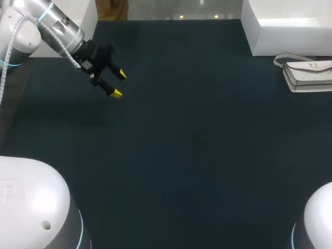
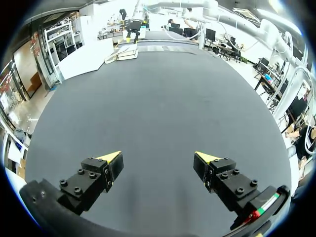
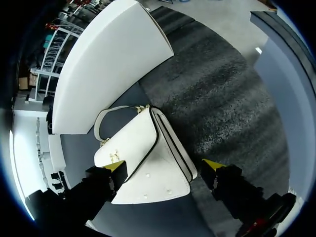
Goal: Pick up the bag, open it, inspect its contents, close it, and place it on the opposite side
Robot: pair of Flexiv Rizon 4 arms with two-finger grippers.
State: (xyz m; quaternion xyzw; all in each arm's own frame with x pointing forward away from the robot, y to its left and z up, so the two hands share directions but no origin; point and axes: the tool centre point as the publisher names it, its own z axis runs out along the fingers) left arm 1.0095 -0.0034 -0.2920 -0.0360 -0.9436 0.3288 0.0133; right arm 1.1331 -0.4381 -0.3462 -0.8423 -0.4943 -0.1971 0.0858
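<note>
Overhead, the dark table [image 1: 197, 145] carries the white bag [image 1: 310, 74] at its far right, lying flat with its strap [image 1: 284, 58] looped toward the far side. It sits just near of a white box [image 1: 290, 26] that stands on the far right corner. A small mark on the bag's flap is too small to read. My left arm [image 1: 46, 28] comes in from the far left, and the left gripper [image 1: 118, 84] hangs above the far left part of the table, its fingers spread with nothing between them, well apart from the bag. From the left wrist, the left gripper [image 2: 159, 158] shows its two yellow tips wide apart over bare table [image 2: 163, 98], and the bag [image 2: 127, 52] is a small pale shape far ahead beside the white box [image 2: 86, 58]. A green and red strip [image 2: 262, 211] sits on one finger mount; no lettering on it can be made out. From the right wrist, the right gripper [image 3: 164, 165] is released, fingers parted, with the bag [image 3: 143, 148] lying ahead of it and between the two yellow tips; I cannot tell whether either finger touches it. The bag is white with dark edging, a gold-toned clasp [image 3: 114, 156] on its flap and its strap [image 3: 100, 124] curled toward the white box [image 3: 108, 59]. Any print on the clasp is too small to read.
</note>
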